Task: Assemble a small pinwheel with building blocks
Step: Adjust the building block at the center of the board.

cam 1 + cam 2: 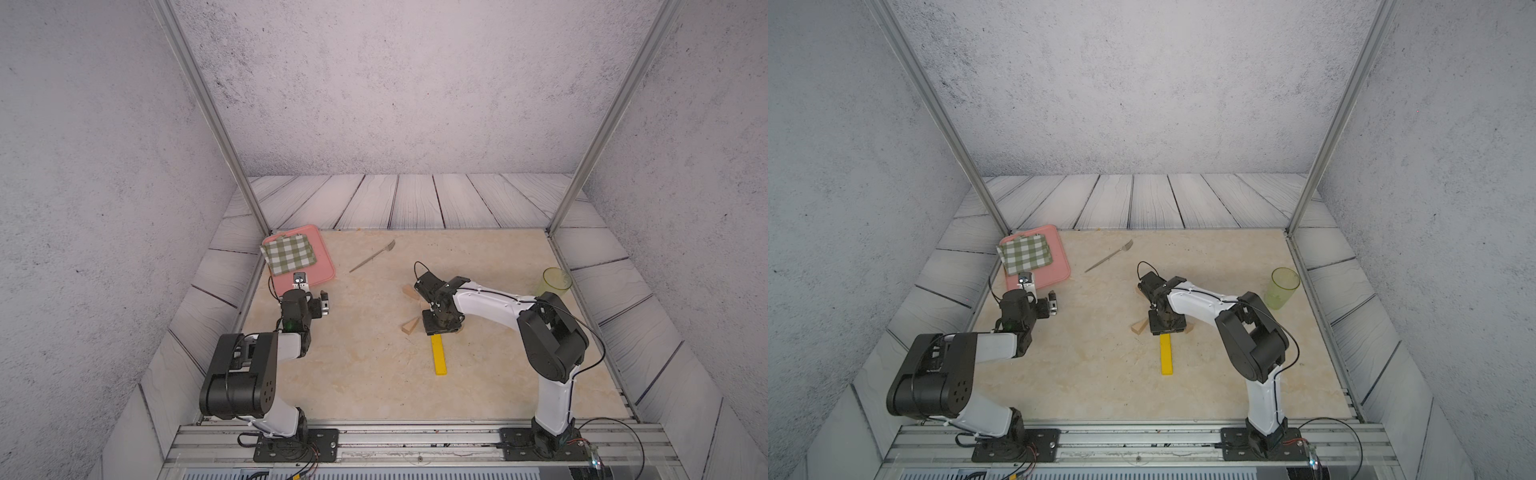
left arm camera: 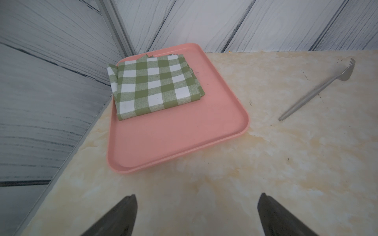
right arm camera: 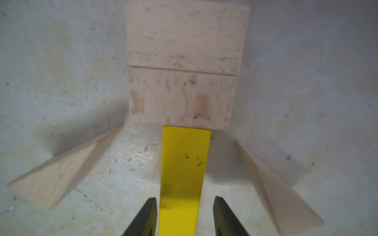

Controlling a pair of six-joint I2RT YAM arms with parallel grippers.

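The building blocks lie flat at mid-table. Two tan rectangular blocks (image 3: 184, 61) sit side by side as a square, and a yellow bar (image 3: 184, 159) (image 1: 439, 355) (image 1: 1166, 354) butts against its edge like a stem. A tan wedge (image 3: 57, 175) (image 1: 411, 325) and another (image 3: 276, 190) lie on either side of the bar, just off the square's corners. My right gripper (image 3: 185, 198) straddles the bar: one jaw is against its edge, the other stands a little off it. In both top views the right wrist (image 1: 440, 320) covers the square. My left gripper (image 2: 196, 195) (image 1: 312, 291) is wide open and empty over bare table.
A pink tray (image 2: 184, 132) (image 1: 322, 268) with a folded green checked cloth (image 2: 153, 85) sits at the back left, just beyond the left gripper. A grey fork (image 1: 372, 257) (image 2: 317, 90) lies behind the middle. A green translucent cup (image 1: 556, 281) stands at the right edge.
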